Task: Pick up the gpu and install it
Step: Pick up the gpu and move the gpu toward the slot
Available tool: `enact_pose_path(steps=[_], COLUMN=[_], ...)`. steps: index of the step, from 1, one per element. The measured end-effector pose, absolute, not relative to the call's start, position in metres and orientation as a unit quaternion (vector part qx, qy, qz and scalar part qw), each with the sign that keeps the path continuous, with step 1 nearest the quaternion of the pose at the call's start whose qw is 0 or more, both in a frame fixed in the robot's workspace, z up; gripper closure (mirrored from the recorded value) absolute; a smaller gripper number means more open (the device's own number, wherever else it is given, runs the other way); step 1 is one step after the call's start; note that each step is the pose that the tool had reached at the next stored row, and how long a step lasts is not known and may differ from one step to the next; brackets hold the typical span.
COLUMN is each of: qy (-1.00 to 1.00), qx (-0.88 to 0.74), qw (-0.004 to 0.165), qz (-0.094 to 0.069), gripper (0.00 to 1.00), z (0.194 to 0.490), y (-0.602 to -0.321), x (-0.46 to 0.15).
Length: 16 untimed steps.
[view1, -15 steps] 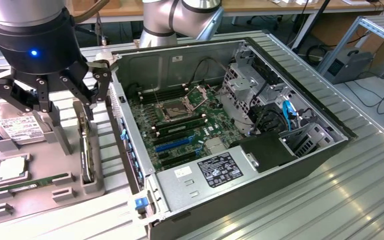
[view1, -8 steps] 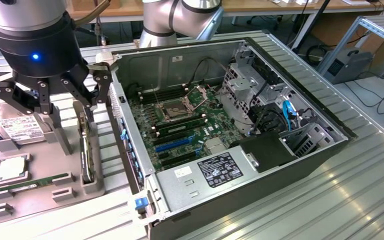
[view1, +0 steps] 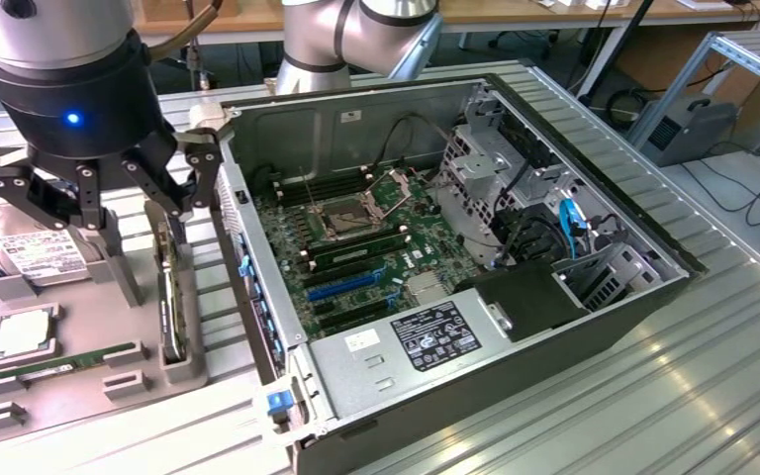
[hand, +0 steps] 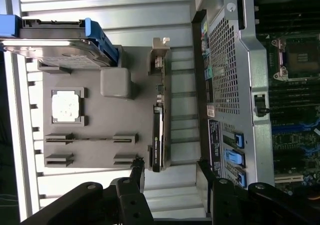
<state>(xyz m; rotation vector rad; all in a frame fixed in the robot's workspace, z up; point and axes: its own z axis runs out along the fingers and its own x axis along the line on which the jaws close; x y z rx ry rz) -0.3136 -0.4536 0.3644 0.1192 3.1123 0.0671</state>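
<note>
The hand [view1: 134, 230] hangs in the exterior view's upper left, over a gray parts tray [view1: 90, 401] that sits on the ribbed metal table [view1: 697, 376]. Its two black fingers are spread wide apart and nothing is between them.

The gpu [view1: 165, 297] stands on its long edge in a slot along the side of the tray nearest the computer case [view1: 353, 119], left of centre in the exterior view. It is not yet picked up or installed. In the wrist view the gpu [hand: 158, 140] runs lengthwise away from the hand [hand: 170, 165], dark face to one side and silvery bracket at the far end. Its near end lies just short of the gap between the fingertips [hand: 137, 164] (whether either finger touches the card I cannot tell).

The other parts on the tray lie on the side away from the case:
- A hard drive [view1: 31, 252] with a white label is at the exterior view's left edge, and the wrist view shows blue rails on it.
- A square processor [view1: 24, 332] sits in its own pocket below the drive.
- A narrow green RAM stick [view1: 70, 358] lies toward the lower left.

The case lies open on its side in the middle of the exterior view, just beside the tray. Its green motherboard [view1: 353, 247] is exposed, and its blue expansion slots are toward the bottom centre.
</note>
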Motion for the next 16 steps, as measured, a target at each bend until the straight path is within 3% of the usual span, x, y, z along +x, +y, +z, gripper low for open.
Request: enact_pose_path(steps=[16], qy=[0.999], qx=[0.038], qw=[0.013], qz=[0.022], gripper=[0.46], z=[0.3591], y=[-0.4536], x=[-0.3136])
